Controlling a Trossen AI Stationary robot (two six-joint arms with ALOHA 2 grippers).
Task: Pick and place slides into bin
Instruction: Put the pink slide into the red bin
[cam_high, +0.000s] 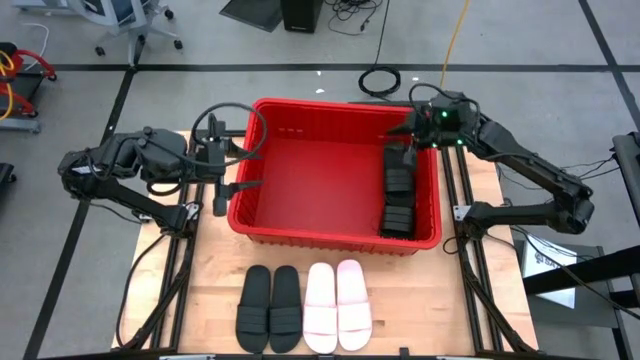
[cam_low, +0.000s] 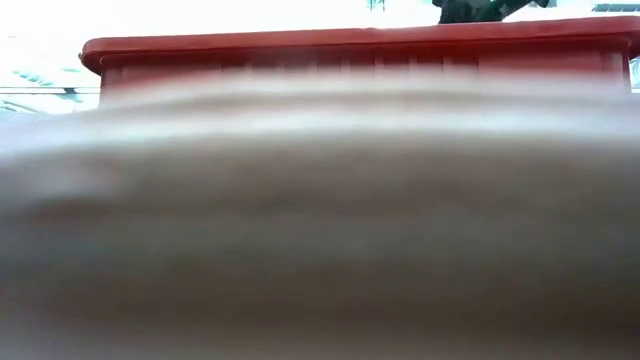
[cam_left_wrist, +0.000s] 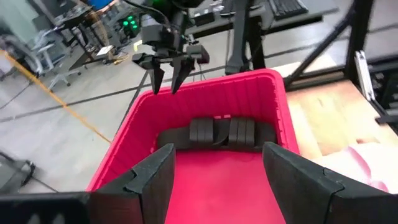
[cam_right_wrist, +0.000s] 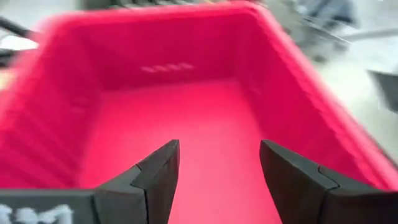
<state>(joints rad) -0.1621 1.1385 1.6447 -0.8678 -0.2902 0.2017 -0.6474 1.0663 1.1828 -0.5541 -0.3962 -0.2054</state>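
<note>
In the high view, the red bin (cam_high: 320, 170) sits at the centre of the frame on the wooden table (cam_high: 420, 300). Two black slides (cam_high: 399, 200) lie end to end inside the bin along its right wall. Below the bin, near the bottom edge of the frame, four more slides stand side by side in a row: a black pair (cam_high: 269, 308) on the left and a pale pink-white pair (cam_high: 337, 305) on the right, touching or nearly touching each other. The left gripper (cam_high: 225, 172) is at the bin's left rim, centre-left of the frame, its fingers spread and holding nothing. The right gripper (cam_high: 403, 140) hangs over the bin's upper right corner, above the black slides, also empty.

In the low view, a blurred pale mass fills most of the frame; above it the bin's red rim (cam_low: 350, 40) runs across the top, and a dark piece of an arm shows at the top right.

In the left wrist view, the left gripper's own fingers (cam_left_wrist: 152, 180) stand wide apart at the bottom, framing the bin's interior; the two black slides (cam_left_wrist: 222, 132) lie against the far wall, and the right gripper (cam_left_wrist: 166, 78) hangs above that rim with its fingertips apart.

In the right wrist view, the right gripper's fingers (cam_right_wrist: 158, 171) stand wide at the bottom over the bare red floor of the bin (cam_right_wrist: 186, 106), with nothing between them.
</note>
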